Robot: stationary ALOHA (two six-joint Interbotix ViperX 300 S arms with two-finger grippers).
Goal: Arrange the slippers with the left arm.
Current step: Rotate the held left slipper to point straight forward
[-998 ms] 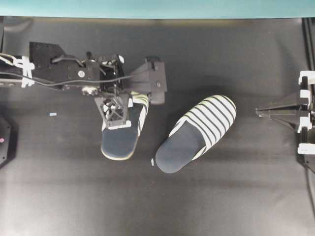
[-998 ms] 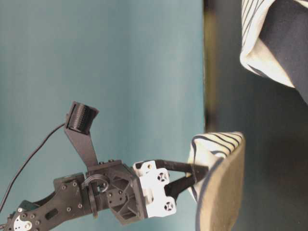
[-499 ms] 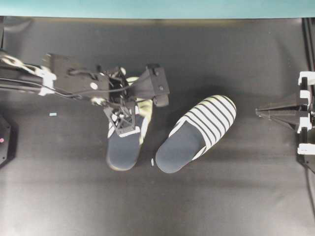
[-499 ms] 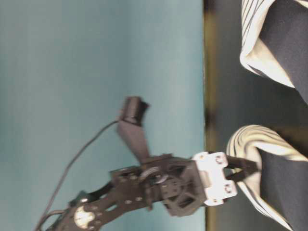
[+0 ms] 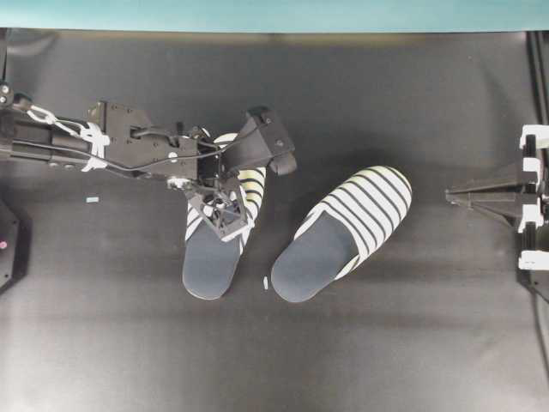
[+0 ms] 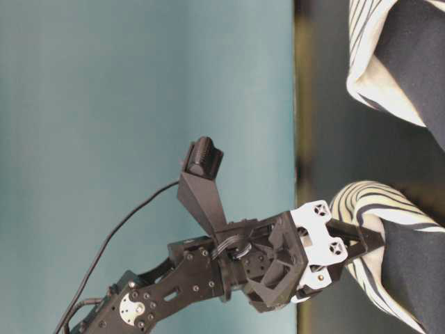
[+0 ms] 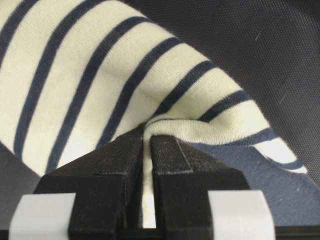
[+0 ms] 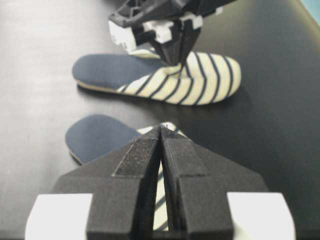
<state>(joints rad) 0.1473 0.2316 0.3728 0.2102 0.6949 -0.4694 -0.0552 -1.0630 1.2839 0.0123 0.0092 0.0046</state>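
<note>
Two striped slippers lie on the black table. The left slipper point(image 5: 208, 264) lies flat, heel toward the front; it also shows in the right wrist view point(image 8: 165, 80) and the table-level view point(image 6: 389, 209). My left gripper point(image 5: 228, 227) is shut on the edge of its striped toe cap point(image 7: 125, 75), with the fabric pinched between the jaws point(image 7: 148, 137). The right slipper point(image 5: 343, 232) lies angled beside it, toe toward the back right, about a hand's width away. My right gripper point(image 5: 450, 196) is shut and empty at the right edge, pointing at the slippers point(image 8: 160, 129).
A small white scrap point(image 5: 266, 281) lies between the two heels. A small grey-blue bit point(image 5: 92, 200) lies at the left. A teal wall point(image 5: 274, 13) runs along the back edge. A black fixture point(image 5: 7, 240) stands at the left edge.
The left gripper has turned and lowered the left slipper from held up in the air to flat on the table, keeping hold of the toe cap. The right slipper and right arm have not moved.
</note>
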